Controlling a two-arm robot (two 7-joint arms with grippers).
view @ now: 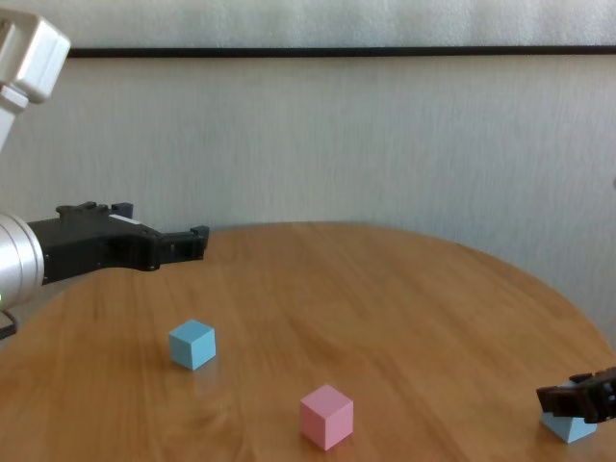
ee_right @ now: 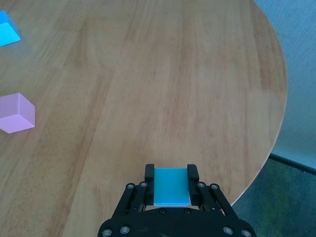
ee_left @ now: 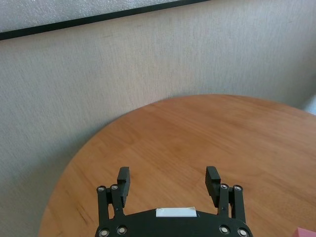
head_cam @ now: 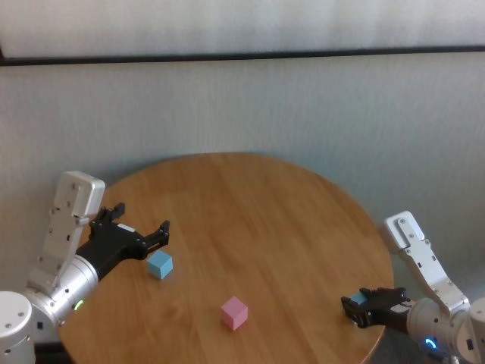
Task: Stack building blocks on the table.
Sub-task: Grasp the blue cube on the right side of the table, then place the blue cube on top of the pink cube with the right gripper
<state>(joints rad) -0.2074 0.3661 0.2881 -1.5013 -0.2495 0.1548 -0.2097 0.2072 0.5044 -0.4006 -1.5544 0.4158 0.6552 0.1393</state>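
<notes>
Jaws of the right gripper (ee_right: pixel 171 178) clamp a light blue cube (ee_right: pixel 171 185) at the table's (head_cam: pixel 250 197) near right edge; the left gripper (ee_left: pixel 169 179) hovers spread wide and empty above the far left.

Three building blocks are in view: two light blue and one pink. The held blue cube rests low at the round wooden table's near right rim. The pink cube (head_cam: pixel 234 312) sits alone near the middle front, and the second blue cube (head_cam: pixel 160 265) lies to its left, well below the left gripper's fingertips. Two grippers, one table. A likely risk: the grip takes only part of the cube close to the rim, so a slip during lifting could drop it off the table. An off-centre placement could also nudge the cube beneath.
</notes>
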